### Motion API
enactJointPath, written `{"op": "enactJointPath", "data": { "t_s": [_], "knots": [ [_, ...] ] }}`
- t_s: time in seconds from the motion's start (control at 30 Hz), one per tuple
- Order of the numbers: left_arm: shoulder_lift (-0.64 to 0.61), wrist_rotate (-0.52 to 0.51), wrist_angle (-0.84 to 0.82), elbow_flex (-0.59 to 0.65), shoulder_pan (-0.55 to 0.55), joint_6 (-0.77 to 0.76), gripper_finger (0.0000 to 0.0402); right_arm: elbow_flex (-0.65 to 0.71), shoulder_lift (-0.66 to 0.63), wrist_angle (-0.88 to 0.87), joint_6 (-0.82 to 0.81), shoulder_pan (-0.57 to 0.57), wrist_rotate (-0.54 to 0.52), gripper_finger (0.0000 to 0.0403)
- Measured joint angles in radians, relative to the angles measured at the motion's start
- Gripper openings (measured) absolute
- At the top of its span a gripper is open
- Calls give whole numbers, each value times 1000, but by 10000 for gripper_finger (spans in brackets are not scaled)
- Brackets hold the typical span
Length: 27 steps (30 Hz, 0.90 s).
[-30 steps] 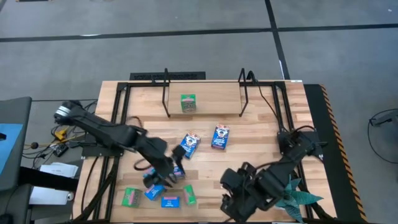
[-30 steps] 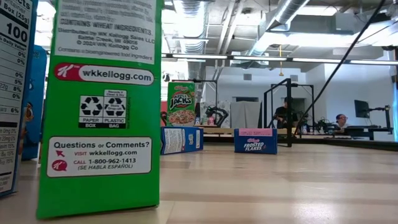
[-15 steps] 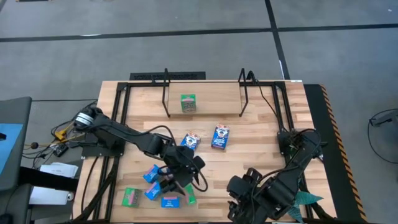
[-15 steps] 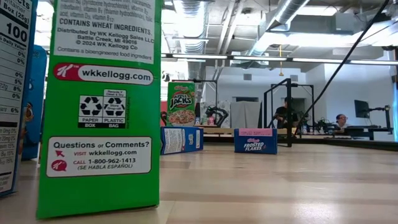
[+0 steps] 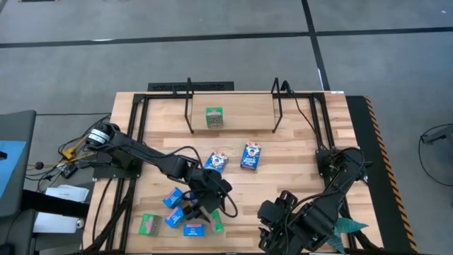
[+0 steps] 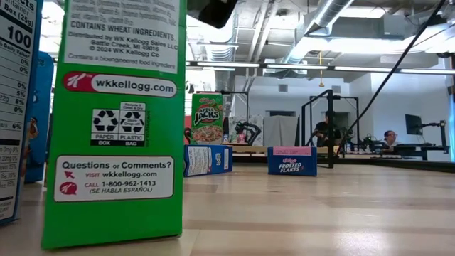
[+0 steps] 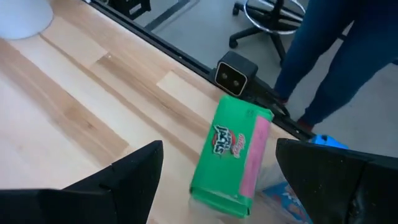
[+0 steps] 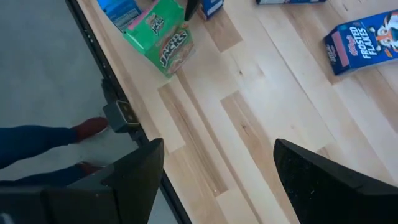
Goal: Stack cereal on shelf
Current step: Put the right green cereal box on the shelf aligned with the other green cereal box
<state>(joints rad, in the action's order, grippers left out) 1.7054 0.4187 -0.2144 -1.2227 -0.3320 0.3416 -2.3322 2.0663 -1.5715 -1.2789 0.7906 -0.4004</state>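
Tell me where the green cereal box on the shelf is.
In the high view, the green cereal box stands alone on the shelf at the table's far edge, between its black wire uprights.

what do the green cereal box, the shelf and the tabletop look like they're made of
Green cereal box: printed cardboard, by its folded edges and slightly glossy printed front; its side carries a paper-box recycling mark in the low view.

Shelf: a pale wooden board with visible grain, between thin black uprights that look like metal wire.

Tabletop: light wood in joined strips, smooth, probably sealed butcher block.
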Motion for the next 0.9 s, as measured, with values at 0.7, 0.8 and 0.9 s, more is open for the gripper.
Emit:
{"op": "enactJointPath", "data": {
  "t_s": [0.7,0.8,0.9],
  "knots": [
    [47,59,37,35,12,22,302,0,0,1,34,-15,-1,326],
    [49,69,25,36,13,38,302,0,0,0,46,-19,0,326],
    [49,71,22,35,13,65,302,0,0,1,51,-20,0,326]
  ]
}}
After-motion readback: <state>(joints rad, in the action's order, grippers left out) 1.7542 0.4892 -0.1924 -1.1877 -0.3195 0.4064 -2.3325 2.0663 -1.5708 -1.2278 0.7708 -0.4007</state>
